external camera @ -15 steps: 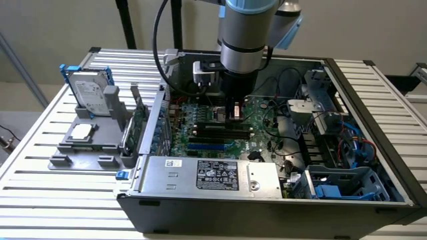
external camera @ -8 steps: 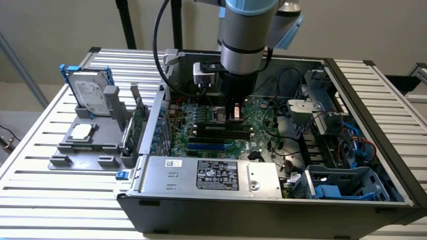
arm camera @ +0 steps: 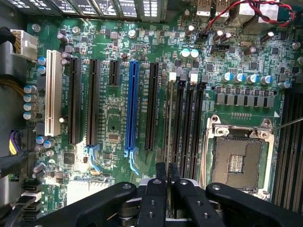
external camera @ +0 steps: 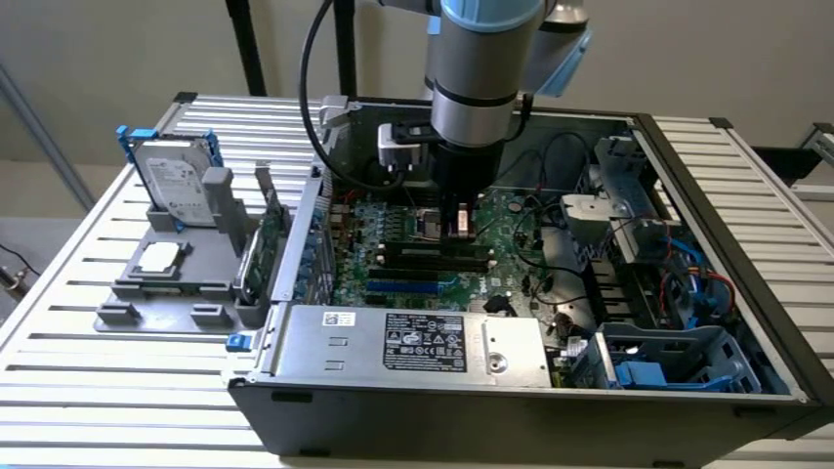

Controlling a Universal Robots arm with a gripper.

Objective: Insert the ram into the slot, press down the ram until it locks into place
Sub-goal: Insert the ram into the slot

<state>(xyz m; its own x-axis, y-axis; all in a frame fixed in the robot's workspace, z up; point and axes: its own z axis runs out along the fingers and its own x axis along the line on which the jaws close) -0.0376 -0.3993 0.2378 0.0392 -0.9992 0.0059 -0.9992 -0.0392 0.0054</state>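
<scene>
Black slot (arm camera: 174,118), ram (arm camera: 169,128) edge-on in end effector (arm camera: 167,171)

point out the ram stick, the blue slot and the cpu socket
ram stick (arm camera: 169,123), wrist view, on its thin edge
blue slot (arm camera: 131,104), wrist view, middle of its length
cpu socket (arm camera: 236,163), wrist view, centre of its contacts

Gripper (arm camera: 167,174) over the memory sockets, ram (arm camera: 169,123) pinched edge-on between its fingertips.
The ram's thin edge runs along the slot (arm camera: 172,83), the outermost of the parallel black sockets lying between blue slot (arm camera: 131,109) and open CPU socket (arm camera: 239,163). Seating depth unreadable.
</scene>
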